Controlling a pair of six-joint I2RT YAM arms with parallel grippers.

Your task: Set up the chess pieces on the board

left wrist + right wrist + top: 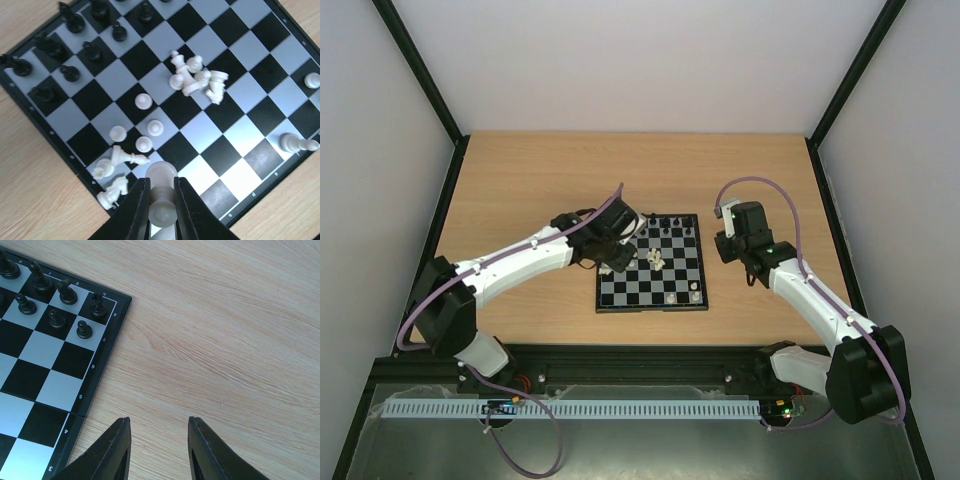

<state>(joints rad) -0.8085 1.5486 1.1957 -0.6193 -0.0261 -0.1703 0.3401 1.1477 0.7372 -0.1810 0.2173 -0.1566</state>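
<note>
My white-and-black left arm (520, 262) reaches forward and inward, its black two-finger left gripper (162, 189) pinched on a cream-white chess piece (162, 172). My matching right arm (810, 290) bends forward, its black right gripper (159, 425) spread apart.

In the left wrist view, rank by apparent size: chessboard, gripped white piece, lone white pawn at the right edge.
1. Chessboard
2. Gripped white piece, though nearness to the camera enlarges it
3. Lone white pawn

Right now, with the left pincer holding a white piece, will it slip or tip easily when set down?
Probably slippery: the piece looks smooth and glossy where the left pincer pinches it. Likely tippy too: several white pieces lie toppled on the board, so set it down gently.
</note>
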